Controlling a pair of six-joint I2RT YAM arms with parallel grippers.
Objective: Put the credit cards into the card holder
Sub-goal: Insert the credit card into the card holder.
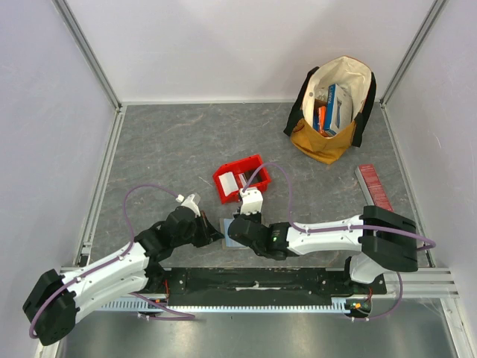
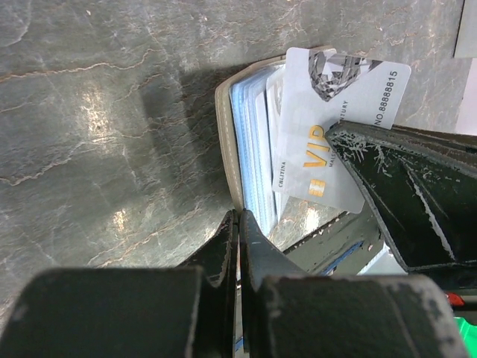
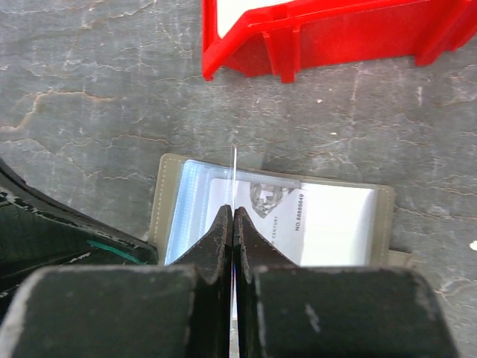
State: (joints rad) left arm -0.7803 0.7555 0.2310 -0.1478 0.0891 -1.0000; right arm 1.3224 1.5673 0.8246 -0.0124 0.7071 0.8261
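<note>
The grey table [image 1: 171,149] carries everything. On it the left arm [image 1: 112,272] and right arm [image 1: 328,235] meet head to head over the card holder [image 3: 383,224]. The holder lies open and flat just in front of the arm bases, just short of the red bin [image 3: 335,37]. The left jaws are closed on one edge of the holder's cover, steadying it. The right jaws are pinched shut on a white VIP card [image 2: 335,127], holding it upright on its edge over the clear sleeves. Another card [image 3: 283,212] already lies flat in the holder, apparently under a sleeve.

The step in hand looks like feeding the held card into a pocket. To do it well, the right arm probably needs to tip the card from upright towards the slope of the sleeve. It should lead with one corner at the pocket mouth and slide rather than press. Pushed straight down, the thin sleeves would likely buckle or the holder skid. The left jaws should grip firmly throughout. The two sets of jaws sit very close together, so each is the other's main obstruction.

A cream and mustard tote bag [image 1: 328,142] with colourful boxes [image 1: 333,108] in it stands at the far right, well apart. The red bin holds something white and limits the room beyond the holder. A long red ribbed box [image 1: 375,188] lies at the right, out of the way.
</note>
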